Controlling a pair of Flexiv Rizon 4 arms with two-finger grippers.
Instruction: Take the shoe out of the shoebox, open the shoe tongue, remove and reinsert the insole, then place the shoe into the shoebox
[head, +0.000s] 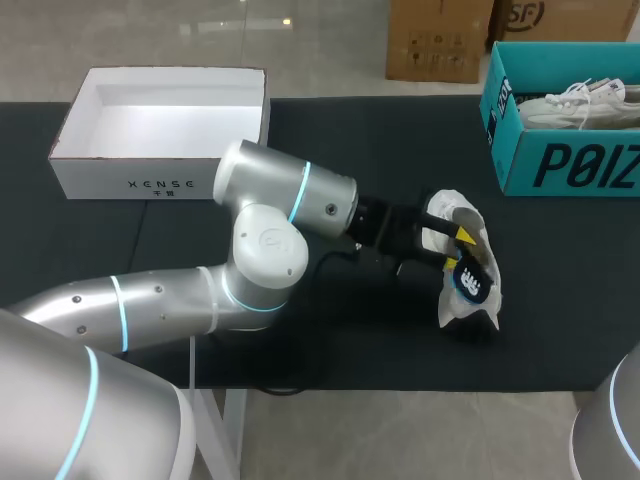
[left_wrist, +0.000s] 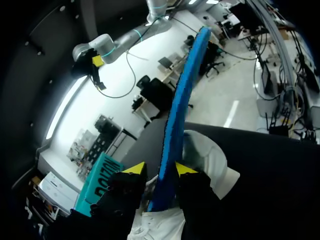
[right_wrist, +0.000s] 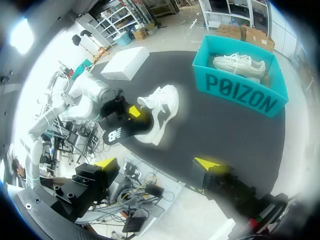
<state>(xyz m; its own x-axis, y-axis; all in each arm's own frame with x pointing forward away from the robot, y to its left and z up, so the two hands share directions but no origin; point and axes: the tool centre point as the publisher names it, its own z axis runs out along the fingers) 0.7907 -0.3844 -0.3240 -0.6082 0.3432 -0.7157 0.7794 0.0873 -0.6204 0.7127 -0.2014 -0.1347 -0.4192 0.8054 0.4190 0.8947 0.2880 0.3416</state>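
Two shoeboxes (head: 130, 182) (head: 570, 168); two shoes (head: 470, 218) (head: 575, 105); one insole (head: 471, 282) between left gripper's fingers

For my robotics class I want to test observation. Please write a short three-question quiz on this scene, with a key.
1. True or false: the left tool is shut on the insole.
2. Which box has a shoe in it? A) white box B) teal box
3. Fill in: the right tool is ____ (open or shut).
Key: 1 false; 2 B; 3 open.
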